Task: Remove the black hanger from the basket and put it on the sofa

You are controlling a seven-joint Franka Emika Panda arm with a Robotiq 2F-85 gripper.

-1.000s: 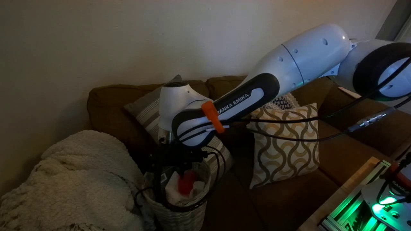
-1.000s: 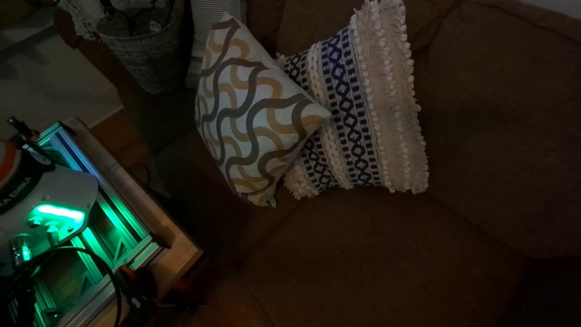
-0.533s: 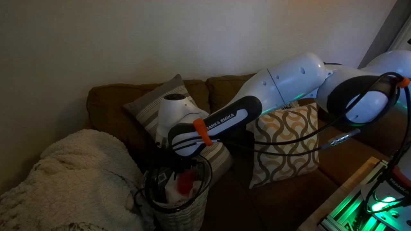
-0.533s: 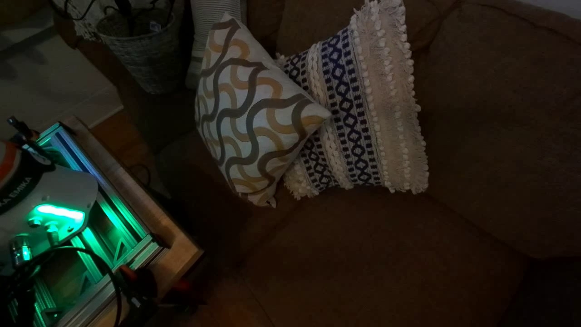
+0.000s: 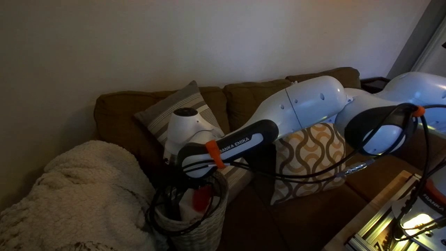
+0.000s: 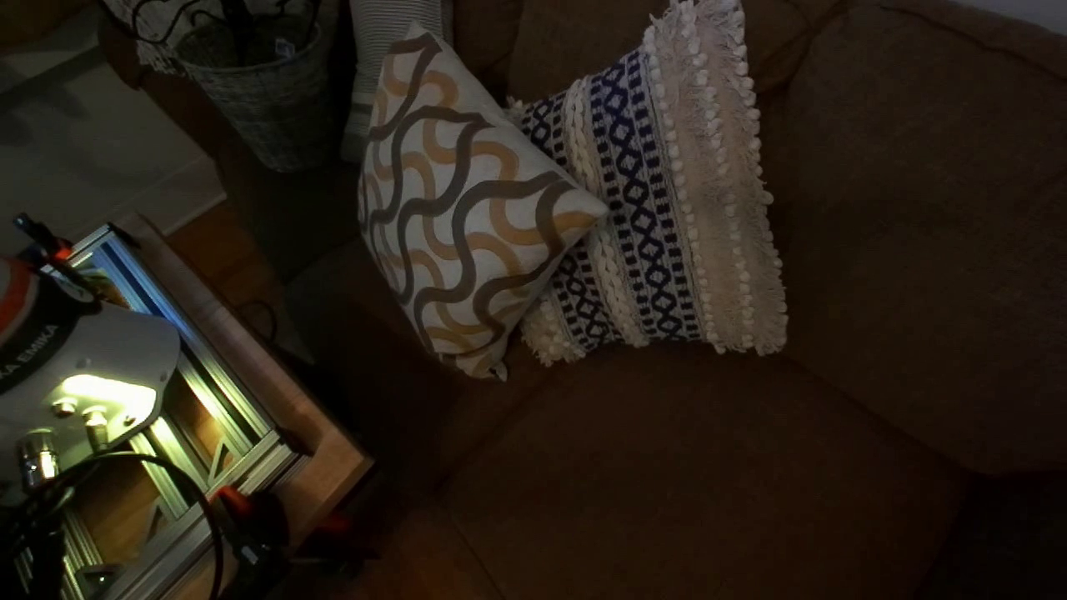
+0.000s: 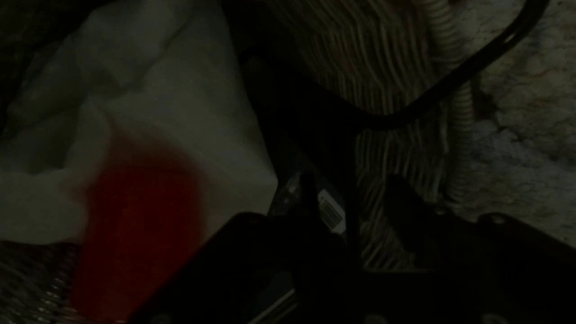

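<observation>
In the wrist view a very dark shape, which looks like the black hanger (image 7: 333, 126), lies along the inner wall of the basket (image 7: 391, 58). My gripper (image 7: 352, 182) reaches down there with its fingers apart. A dark bar of that shape passes between them, and bare basket wall shows beside the right finger. Contact with either finger is not visible. Both exterior views show the woven basket (image 5: 205, 233) (image 6: 279, 108) with the gripper dipping into its mouth. The brown sofa (image 5: 120, 111) (image 6: 708, 467) extends behind and beside it. Deep shadow hides the hanger's outline.
White cloth (image 7: 198, 117) and a red item (image 7: 139, 225) fill the basket near a barcode label (image 7: 331, 211). Black cables (image 5: 156, 226) loop around the rim. A fleecy blanket (image 5: 87, 195) adjoins the basket; a striped pillow (image 5: 184, 97) and patterned pillows (image 6: 467, 200) rest on the sofa.
The arm has come down, taking the gripper deeper into the basket, with the wrist slightly left in an exterior view. The base light has turned from green to yellowish white.
</observation>
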